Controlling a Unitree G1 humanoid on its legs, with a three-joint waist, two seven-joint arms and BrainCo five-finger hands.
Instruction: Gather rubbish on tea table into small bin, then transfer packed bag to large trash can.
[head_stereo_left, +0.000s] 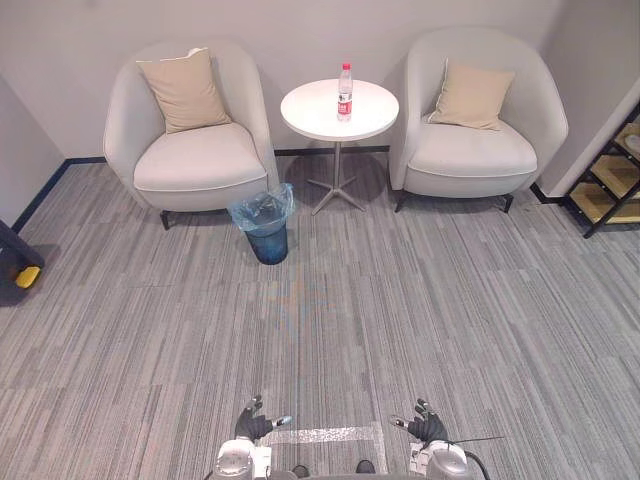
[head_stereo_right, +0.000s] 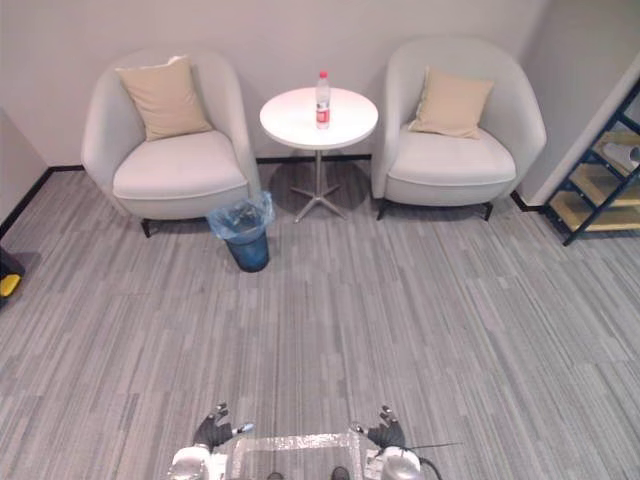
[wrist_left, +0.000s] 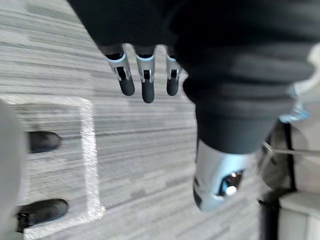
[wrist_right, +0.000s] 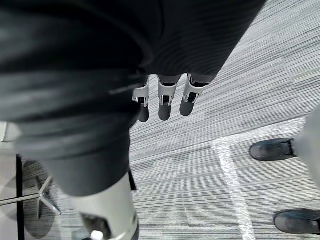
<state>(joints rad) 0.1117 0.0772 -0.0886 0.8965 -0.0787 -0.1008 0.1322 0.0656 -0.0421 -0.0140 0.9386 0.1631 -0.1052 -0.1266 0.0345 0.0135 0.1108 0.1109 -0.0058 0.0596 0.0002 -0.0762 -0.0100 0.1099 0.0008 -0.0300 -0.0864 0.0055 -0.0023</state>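
A clear plastic bottle (head_stereo_left: 345, 93) with a red label stands upright on the round white tea table (head_stereo_left: 310, 110) between two armchairs, far ahead. On the carpet left of the table's foot stands the small dark bin (head_stereo_left: 266, 225) lined with a blue bag. My left hand (head_stereo_left: 252, 421) and right hand (head_stereo_left: 426, 424) hang low at the near edge of the eye views, far from table and bin. Each wrist view has straight, relaxed fingers (wrist_left: 146, 82) (wrist_right: 165, 100) above the carpet, holding nothing.
Two pale armchairs (head_stereo_left: 195, 150) (head_stereo_left: 475, 135) with beige cushions flank the table against the wall. A dark shelf unit (head_stereo_left: 612, 180) stands at the right. A dark object with a yellow part (head_stereo_left: 20, 265) sits at the left edge. A taped outline (head_stereo_left: 325, 436) marks the grey carpet.
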